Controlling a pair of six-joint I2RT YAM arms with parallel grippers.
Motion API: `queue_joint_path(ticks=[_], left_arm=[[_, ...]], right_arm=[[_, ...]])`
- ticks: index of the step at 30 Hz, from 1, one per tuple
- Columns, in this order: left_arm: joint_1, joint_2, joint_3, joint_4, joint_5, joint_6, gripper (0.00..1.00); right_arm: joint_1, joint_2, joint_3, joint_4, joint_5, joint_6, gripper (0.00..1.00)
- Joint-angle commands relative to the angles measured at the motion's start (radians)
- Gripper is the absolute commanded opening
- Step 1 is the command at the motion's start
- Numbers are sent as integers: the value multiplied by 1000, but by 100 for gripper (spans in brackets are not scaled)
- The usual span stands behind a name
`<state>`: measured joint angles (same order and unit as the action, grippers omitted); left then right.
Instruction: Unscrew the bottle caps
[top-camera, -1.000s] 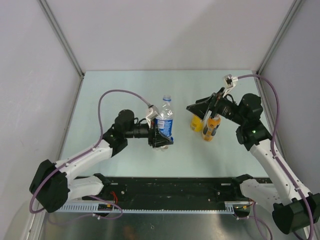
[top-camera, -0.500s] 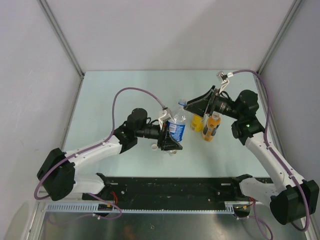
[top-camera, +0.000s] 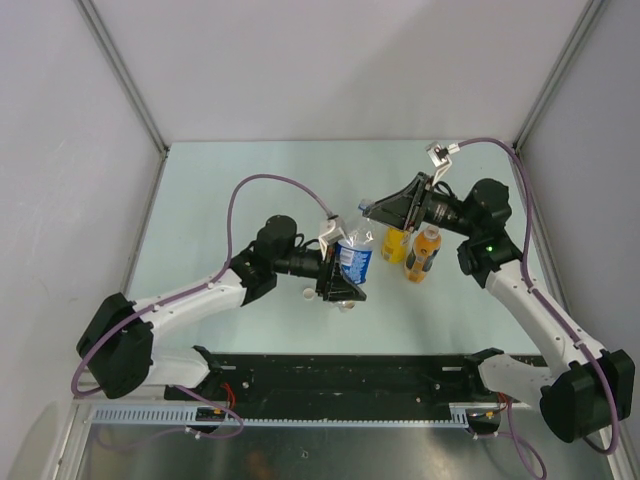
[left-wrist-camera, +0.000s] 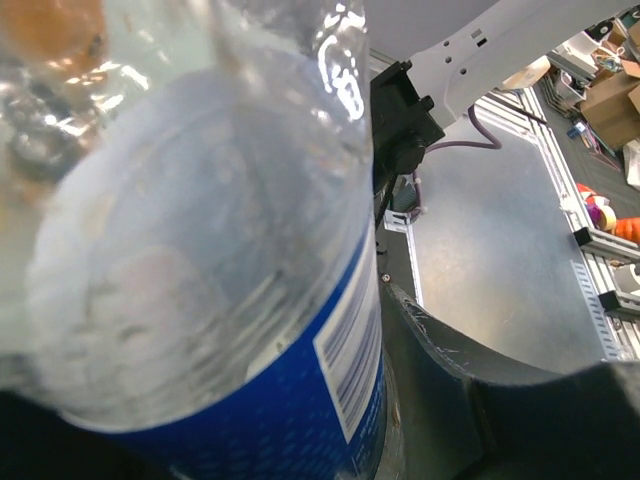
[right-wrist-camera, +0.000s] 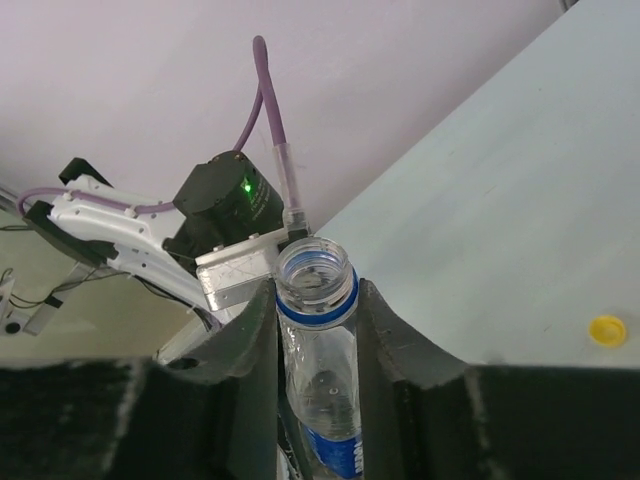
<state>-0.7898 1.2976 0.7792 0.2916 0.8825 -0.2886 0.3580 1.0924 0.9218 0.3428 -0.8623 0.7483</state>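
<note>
On the table (top-camera: 200, 200), just left of my left gripper (top-camera: 340, 278) and well below it, lies a small white cap (top-camera: 308, 293), apart from every bottle.

My left gripper is clamped on the water bottle (top-camera: 358, 250), with its fingers around the blue-labelled lower body. The bottle leans away from this gripper, up and to the right. In the left wrist view the clear body and the blue label (left-wrist-camera: 300, 400) fill a little over the left half of the picture. One dark finger (left-wrist-camera: 470, 400) curves along the bottle's right side.

My right gripper (top-camera: 372, 208) meets the same bottle at its top end. In the right wrist view this gripper (right-wrist-camera: 315, 300) is narrowed onto the neck, with one finger (right-wrist-camera: 255, 340) on each side, just under the blue ring. Both fingers look to be touching the plastic. The bottle's mouth (right-wrist-camera: 315, 262) stands open above my fingertips, with no cap on it. Down and to the right of these fingers, a yellow cap (right-wrist-camera: 604, 328) lies alone on the table.

Below my right gripper, and just right of the water bottle, stands the yellow juice bottle (top-camera: 395, 245). I cannot tell whether its cap is on. Just beside it, further right, the dark-labelled orange bottle (top-camera: 421, 262) stands upright. Its pale neck has no orange cap on it.
</note>
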Motion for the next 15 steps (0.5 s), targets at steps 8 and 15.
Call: queue_joint_path(ticks=[8,15], left_arm=[[-8,-29,23,22,-13,2,53],[-6,-167,-38,19,-227,33,98]], right_arm=[[16,-6,10,25,-8,-16,0],[23,-62,10,-64,41,-92,0]])
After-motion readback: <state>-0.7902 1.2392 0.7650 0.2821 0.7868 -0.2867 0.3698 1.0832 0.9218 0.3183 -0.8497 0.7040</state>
